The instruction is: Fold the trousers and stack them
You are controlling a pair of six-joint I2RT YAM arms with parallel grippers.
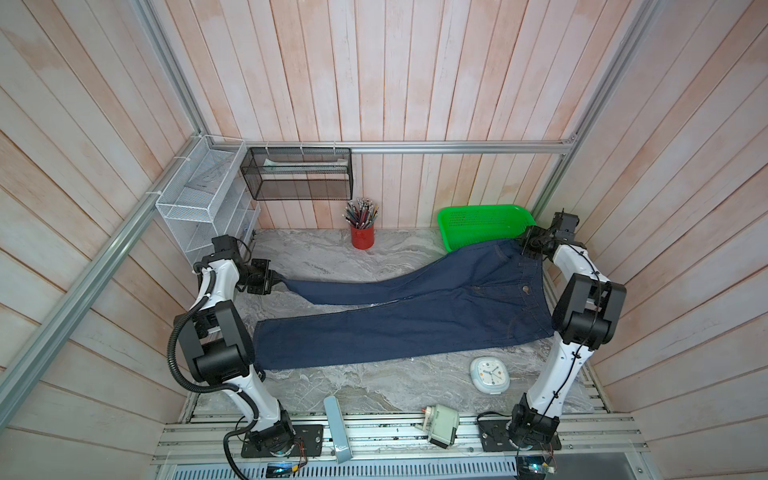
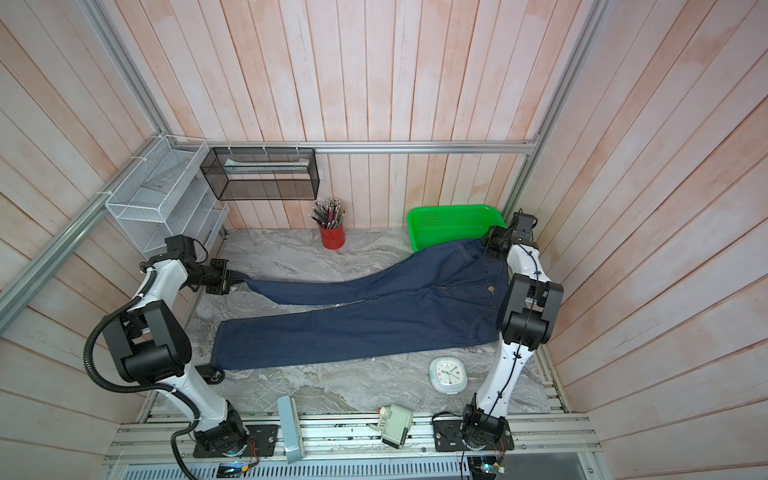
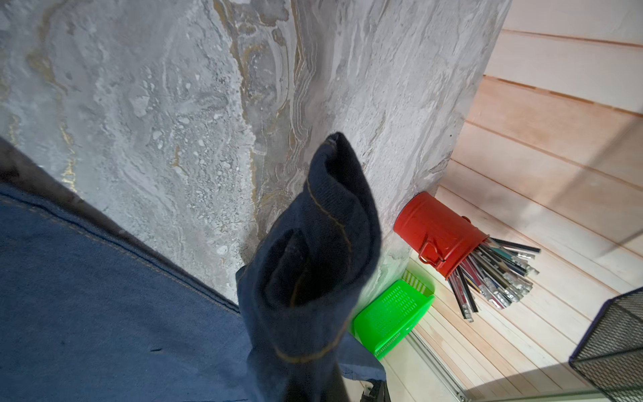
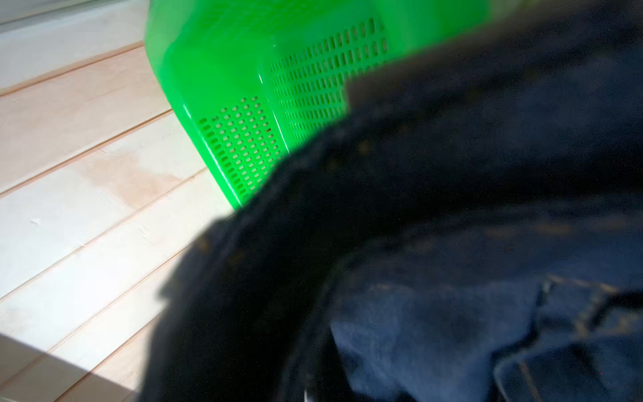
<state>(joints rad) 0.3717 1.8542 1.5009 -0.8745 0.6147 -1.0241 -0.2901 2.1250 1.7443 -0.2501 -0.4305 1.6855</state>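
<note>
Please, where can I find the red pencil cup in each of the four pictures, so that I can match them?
In a top view: the red pencil cup stands at the back wall, left of the green basket.
In a top view: same place, left of the basket.
Left wrist: the cup shows near the basket, past the trousers.
Right wrist: not in it.
Shared landmark: the green basket, in all four.

Both top views hang high overhead, looking steeply down over the whole tabletop [image 1: 324, 257]. Each wrist camera sits pressed close to the trousers [image 3: 313, 261]; both catch the green basket [image 4: 278, 87].
</note>
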